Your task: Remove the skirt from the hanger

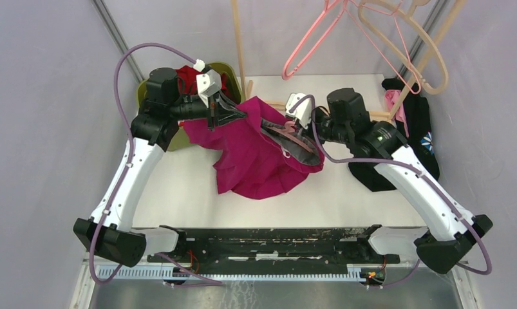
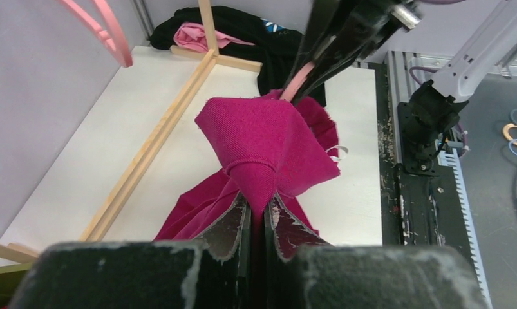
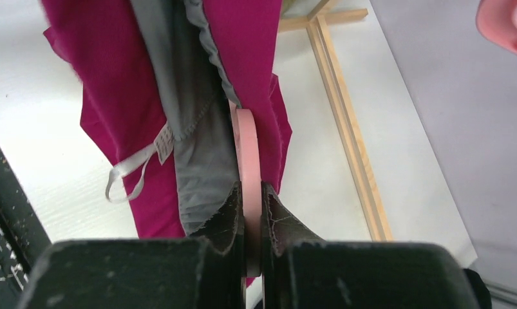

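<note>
A magenta skirt (image 1: 255,158) with grey lining (image 3: 197,129) hangs bunched between my two grippers above the white table (image 1: 346,199). My left gripper (image 2: 259,207) is shut on a pinched fold of the skirt (image 2: 262,132) and sits at the cloth's upper left in the top view (image 1: 232,116). A pink hanger (image 3: 246,145) runs inside the waistband, and my right gripper (image 3: 251,196) is shut on its bar. In the left wrist view the hanger (image 2: 295,82) pokes out of the fabric under the right gripper (image 2: 329,55). Most of the hanger is hidden by cloth.
Pink hangers (image 1: 310,42) and a beige one (image 1: 407,38) hang from a wooden rack (image 1: 239,45) at the back. Its base rail (image 3: 346,122) lies on the table. A black clothes pile (image 1: 416,129) is at the right, an olive bin (image 1: 233,71) with red cloth at the back left.
</note>
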Controlling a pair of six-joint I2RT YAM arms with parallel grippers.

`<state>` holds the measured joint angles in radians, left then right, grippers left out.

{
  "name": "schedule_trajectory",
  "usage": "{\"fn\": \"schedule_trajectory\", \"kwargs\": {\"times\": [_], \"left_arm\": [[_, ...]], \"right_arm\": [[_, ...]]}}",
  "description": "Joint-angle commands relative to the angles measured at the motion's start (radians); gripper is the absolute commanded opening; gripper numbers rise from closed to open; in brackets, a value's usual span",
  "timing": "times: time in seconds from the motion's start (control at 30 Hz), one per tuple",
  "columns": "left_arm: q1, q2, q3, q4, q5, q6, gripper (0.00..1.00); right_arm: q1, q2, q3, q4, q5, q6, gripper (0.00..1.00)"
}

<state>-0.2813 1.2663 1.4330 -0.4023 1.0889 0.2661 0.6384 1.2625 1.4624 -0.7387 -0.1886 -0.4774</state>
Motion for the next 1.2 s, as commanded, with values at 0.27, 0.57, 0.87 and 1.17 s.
{"fn": "schedule_trajectory", "kwargs": {"times": [0.27, 0.57, 0.87, 1.17], "left_arm": [[0.028, 0.188, 0.085, 0.208, -0.281, 0.027, 0.03], [0.193, 0.319, 0.115, 0.284, -0.16, -0.068, 0.03], [0.204, 0.198, -0.1, 0.446, -0.054, -0.245, 0.03], [0.119, 0.134, 0.025, 0.471, -0.04, -0.356, 0.03]], "right_arm": [[-0.023, -0.108, 0.007, -0.138, 0.136, -0.068, 0.01], [-0.061, -0.149, -0.046, -0.143, 0.236, -0.097, 0.01], [-0.135, -0.052, 0.018, 0.038, 0.32, -0.053, 0.01], [-0.127, 0.126, 0.08, 0.126, 0.183, 0.026, 0.01]]}}
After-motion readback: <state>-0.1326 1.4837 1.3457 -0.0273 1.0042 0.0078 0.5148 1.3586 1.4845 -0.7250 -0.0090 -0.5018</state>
